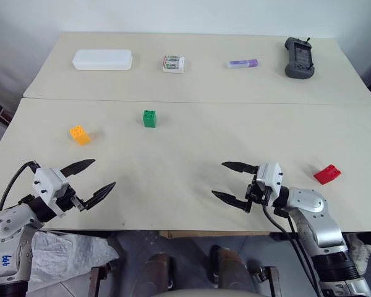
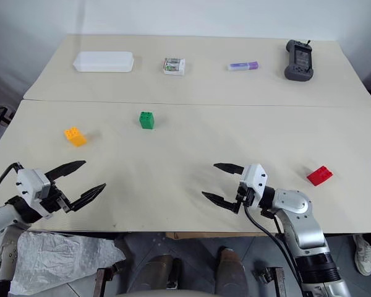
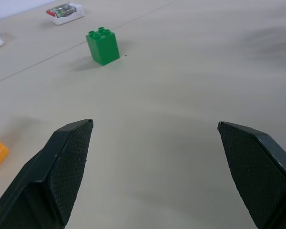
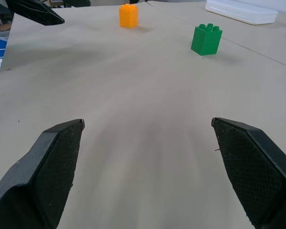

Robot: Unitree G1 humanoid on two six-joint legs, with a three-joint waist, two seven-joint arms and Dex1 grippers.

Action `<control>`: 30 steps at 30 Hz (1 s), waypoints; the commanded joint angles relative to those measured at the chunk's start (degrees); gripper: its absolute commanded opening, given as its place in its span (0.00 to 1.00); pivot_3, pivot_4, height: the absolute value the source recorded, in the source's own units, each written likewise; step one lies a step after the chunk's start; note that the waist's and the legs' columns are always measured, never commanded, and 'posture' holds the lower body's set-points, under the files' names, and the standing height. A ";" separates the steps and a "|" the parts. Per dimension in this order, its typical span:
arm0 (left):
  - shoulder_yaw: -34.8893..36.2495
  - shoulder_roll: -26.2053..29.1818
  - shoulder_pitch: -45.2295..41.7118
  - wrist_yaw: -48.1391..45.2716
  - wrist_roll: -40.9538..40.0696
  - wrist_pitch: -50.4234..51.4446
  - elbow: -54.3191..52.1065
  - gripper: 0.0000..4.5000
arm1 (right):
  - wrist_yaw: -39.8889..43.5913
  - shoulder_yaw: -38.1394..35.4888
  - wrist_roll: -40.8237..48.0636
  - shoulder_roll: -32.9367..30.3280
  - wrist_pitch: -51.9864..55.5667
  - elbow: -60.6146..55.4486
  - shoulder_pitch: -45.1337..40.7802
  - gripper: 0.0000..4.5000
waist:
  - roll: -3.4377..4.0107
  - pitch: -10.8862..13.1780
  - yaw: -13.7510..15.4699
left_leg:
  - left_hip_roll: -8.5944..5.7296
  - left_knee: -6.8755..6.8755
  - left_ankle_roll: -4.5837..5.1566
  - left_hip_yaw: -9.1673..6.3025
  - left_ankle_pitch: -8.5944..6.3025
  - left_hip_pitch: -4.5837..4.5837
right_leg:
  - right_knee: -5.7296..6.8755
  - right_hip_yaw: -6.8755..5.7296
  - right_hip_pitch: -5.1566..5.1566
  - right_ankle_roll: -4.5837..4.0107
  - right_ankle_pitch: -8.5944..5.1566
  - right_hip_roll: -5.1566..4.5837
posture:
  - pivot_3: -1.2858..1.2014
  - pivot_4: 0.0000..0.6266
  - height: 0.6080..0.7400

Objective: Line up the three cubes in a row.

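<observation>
Three small studded cubes lie apart on the beige table point(image 1: 185, 148). The yellow-orange cube point(image 1: 80, 134) rests at the left, the green cube point(image 1: 149, 118) stands upright nearer the middle, and the red cube point(image 1: 327, 174) lies at the right. My left gripper point(image 1: 98, 179) hovers open at the near left edge, empty, below the yellow-orange cube. My right gripper point(image 1: 229, 181) is open and empty too, left of the red cube. The green cube point(image 3: 102, 45) shows ahead in the left wrist view. In the right wrist view the green cube point(image 4: 206, 39) and yellow-orange cube point(image 4: 128, 15) stand beyond the fingers.
Along the far side of the table lie a white flat box point(image 1: 102, 59), a small white-and-green box point(image 1: 173, 64), a purple tube point(image 1: 242, 64) and a dark handheld controller point(image 1: 299, 57). A seam point(image 1: 204, 101) runs across the table between them and the cubes.
</observation>
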 commanded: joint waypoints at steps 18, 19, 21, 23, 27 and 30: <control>-19.22 -2.34 -15.24 -9.35 -5.33 10.98 -5.15 0.99 | -14.88 -47.53 11.90 -2.78 4.12 -19.16 32.16 1.00 | -0.04 -0.03 2.27 | -0.02 -0.03 0.01 0.16 -0.08 0.04 | -0.01 0.07 0.04 -0.05 -0.02 0.04 | 0.52 0.24 1.00; -20.02 -2.40 -15.85 -10.14 -4.93 10.85 -4.47 0.99 | -15.53 -50.16 11.34 -1.86 2.58 -16.86 33.57 1.00 | -0.04 -0.03 2.22 | -0.01 -0.04 0.02 0.24 -0.08 0.08 | -0.01 0.10 0.05 -0.05 -0.02 0.05 | 0.52 0.24 1.00; -21.12 -2.61 -16.54 -11.36 -4.45 10.29 -3.57 0.99 | -14.53 -53.07 11.49 -0.76 1.41 -13.31 36.80 1.00 | -0.03 -0.04 1.77 | -0.01 -0.06 0.04 0.36 -0.09 0.15 | -0.01 0.17 0.06 -0.04 -0.02 0.05 | 0.52 0.24 1.00; -21.51 -3.10 -17.07 -12.08 -5.06 10.69 -3.06 0.99 | -14.16 -53.53 11.17 -0.20 1.09 -11.60 38.80 1.00 | -0.03 -0.04 1.35 | 0.07 -0.13 0.04 0.42 -0.09 0.23 | -0.02 0.20 0.08 -0.04 -0.02 0.09 | 0.52 0.24 1.00; -21.69 -4.41 -17.76 -11.32 -4.75 10.93 -2.29 0.99 | -16.53 -52.38 10.10 -0.19 1.77 -8.48 38.49 1.00 | -0.02 -0.04 0.70 | 0.23 -0.12 0.02 0.73 -0.09 0.36 | 0.01 0.43 0.07 -0.03 -0.02 0.14 | 0.52 0.24 1.00; -21.60 -4.74 -16.81 -10.96 -4.40 10.96 -3.19 0.99 | -15.98 -50.07 10.42 -1.85 3.93 -9.75 37.57 1.00 | -0.01 -0.05 0.58 | 0.28 -0.11 0.02 0.87 -0.08 0.46 | 0.05 0.62 0.06 -0.02 -0.02 0.15 | 0.52 0.24 1.00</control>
